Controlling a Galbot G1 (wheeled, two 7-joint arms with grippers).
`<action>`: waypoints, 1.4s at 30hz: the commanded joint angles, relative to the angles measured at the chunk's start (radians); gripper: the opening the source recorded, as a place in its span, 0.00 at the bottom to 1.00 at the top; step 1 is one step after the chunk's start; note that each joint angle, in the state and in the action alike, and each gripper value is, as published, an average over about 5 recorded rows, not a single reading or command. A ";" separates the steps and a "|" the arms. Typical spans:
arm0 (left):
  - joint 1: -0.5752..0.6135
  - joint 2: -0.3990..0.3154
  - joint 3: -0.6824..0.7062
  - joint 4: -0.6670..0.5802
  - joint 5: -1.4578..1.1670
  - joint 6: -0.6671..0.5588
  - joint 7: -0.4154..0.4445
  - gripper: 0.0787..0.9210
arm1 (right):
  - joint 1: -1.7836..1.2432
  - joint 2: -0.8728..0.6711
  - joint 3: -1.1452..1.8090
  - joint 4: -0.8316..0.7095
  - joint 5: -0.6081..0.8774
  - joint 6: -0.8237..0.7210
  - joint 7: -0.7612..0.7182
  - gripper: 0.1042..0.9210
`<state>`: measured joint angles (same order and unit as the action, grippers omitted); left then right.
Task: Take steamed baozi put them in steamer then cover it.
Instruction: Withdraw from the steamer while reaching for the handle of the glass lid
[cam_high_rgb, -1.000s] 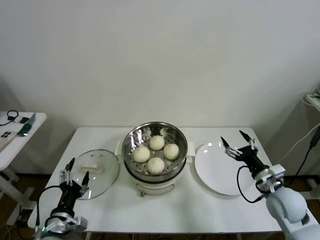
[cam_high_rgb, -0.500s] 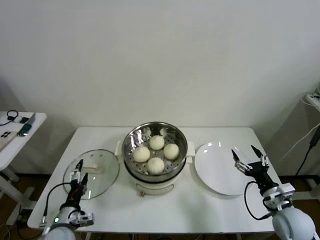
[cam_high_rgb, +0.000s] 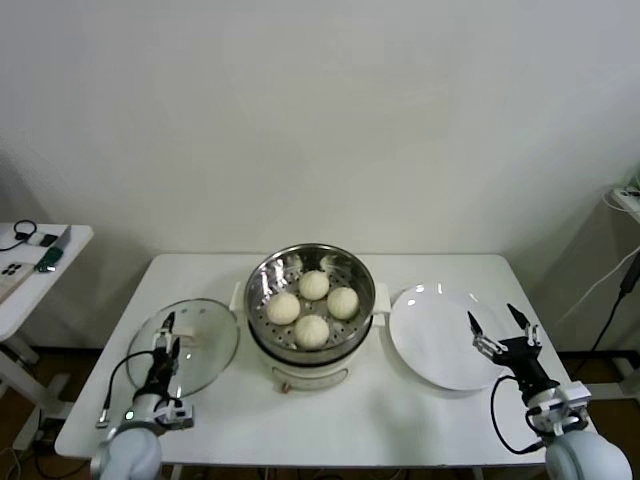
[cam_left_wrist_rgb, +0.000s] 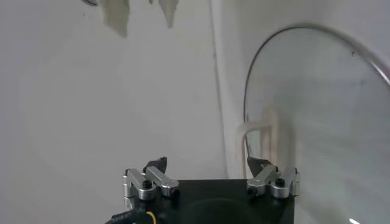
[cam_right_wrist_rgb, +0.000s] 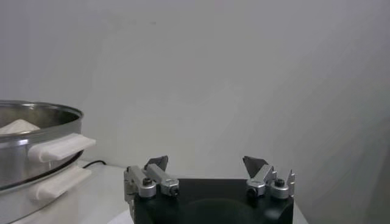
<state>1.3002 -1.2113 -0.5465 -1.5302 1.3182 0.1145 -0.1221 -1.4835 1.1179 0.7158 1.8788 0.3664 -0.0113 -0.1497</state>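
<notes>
The steamer (cam_high_rgb: 262, 323) stands mid-table on its white base, uncovered, with several off-white baozi (cam_high_rgb: 313, 330) on its perforated tray. Its glass lid (cam_high_rgb: 205, 345) with a white handle (cam_high_rgb: 186, 338) lies flat on the table to the steamer's left. My left gripper (cam_high_rgb: 170, 336) hovers open over the lid's near-left part, close to the handle, holding nothing. In the left wrist view the left gripper (cam_left_wrist_rgb: 207, 162) is open with the lid (cam_left_wrist_rgb: 317, 109) and its handle (cam_left_wrist_rgb: 262, 137) just ahead. My right gripper (cam_high_rgb: 491, 318) is open and empty at the plate's near-right edge; the right wrist view shows it (cam_right_wrist_rgb: 206, 161) with the steamer (cam_right_wrist_rgb: 30, 152) off to the side.
A bare white plate (cam_high_rgb: 435, 335) lies right of the steamer. A side table (cam_high_rgb: 30, 265) with small items stands off the far left. The table's front edge runs just behind both grippers. A wall closes the back.
The left gripper has moved down and inward from the lid's left rim onto the lid's near part. The right gripper has drawn back and down toward the near right, still over the plate's edge.
</notes>
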 joint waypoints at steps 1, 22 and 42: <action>-0.107 0.009 0.018 0.140 0.012 -0.013 -0.018 0.88 | -0.010 0.021 0.013 0.001 -0.020 0.004 -0.006 0.88; -0.133 0.002 0.036 0.180 -0.032 -0.029 -0.044 0.77 | -0.007 0.051 0.014 -0.019 -0.057 0.027 -0.029 0.88; -0.075 0.017 0.022 0.102 -0.056 -0.030 -0.065 0.10 | 0.012 0.060 0.027 -0.030 -0.063 0.035 -0.032 0.88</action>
<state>1.1984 -1.2018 -0.5183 -1.3756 1.2726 0.0805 -0.1791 -1.4763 1.1790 0.7423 1.8506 0.3044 0.0228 -0.1827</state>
